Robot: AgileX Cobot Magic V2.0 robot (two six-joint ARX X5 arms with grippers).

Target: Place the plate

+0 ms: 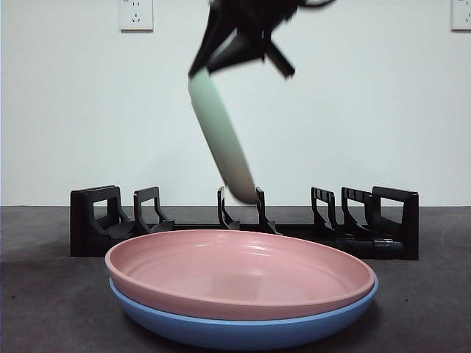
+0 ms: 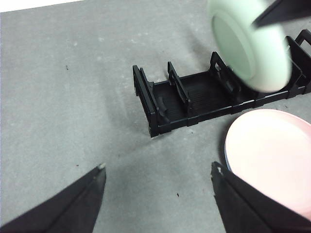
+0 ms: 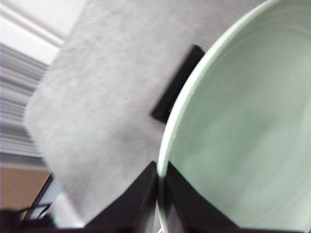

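Observation:
A pale green plate (image 1: pixel 221 140) hangs on edge, tilted, above the middle of the black dish rack (image 1: pixel 243 224); its lower rim is level with the rack's middle prongs. My right gripper (image 1: pixel 239 44) comes down from above and is shut on the plate's upper rim (image 3: pixel 163 160). In the left wrist view the green plate (image 2: pixel 248 46) hovers over the rack (image 2: pixel 194 97). My left gripper (image 2: pixel 158 177) stands open over bare table, apart from the rack.
A pink plate (image 1: pixel 239 272) is stacked on a blue plate (image 1: pixel 243 327) in front of the rack, near the camera. The pink plate (image 2: pixel 272 155) lies well away from my left gripper. Grey tabletop (image 2: pixel 73 97) spreads beside the rack.

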